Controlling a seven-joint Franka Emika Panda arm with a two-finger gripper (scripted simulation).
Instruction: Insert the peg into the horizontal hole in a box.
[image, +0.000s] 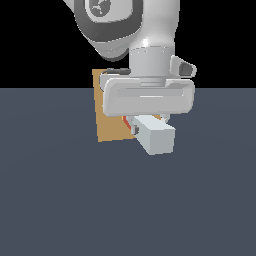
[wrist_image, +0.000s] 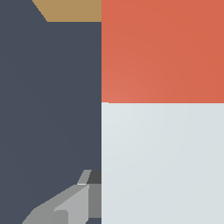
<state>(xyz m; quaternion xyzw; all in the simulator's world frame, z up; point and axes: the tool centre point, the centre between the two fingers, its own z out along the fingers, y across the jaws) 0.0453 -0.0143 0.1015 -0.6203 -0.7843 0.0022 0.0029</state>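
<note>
My gripper (image: 148, 123) is shut on the peg (image: 158, 136) and holds it level above the floor. The peg's pale grey-white end points toward the exterior camera. Its red-orange end (image: 127, 123) points at the tan box (image: 107, 122), close to the box's face. The box stands upright behind the gripper, largely covered by the hand. The hole is hidden behind the hand and peg. In the wrist view the peg (wrist_image: 162, 162) fills one side, with its red end (wrist_image: 162, 52) toward an edge of the box (wrist_image: 72, 11). One finger (wrist_image: 74, 205) shows beside the peg.
A flat dark slate-blue floor (image: 60, 200) lies under everything and reaches the black background behind. Nothing else stands on it in view.
</note>
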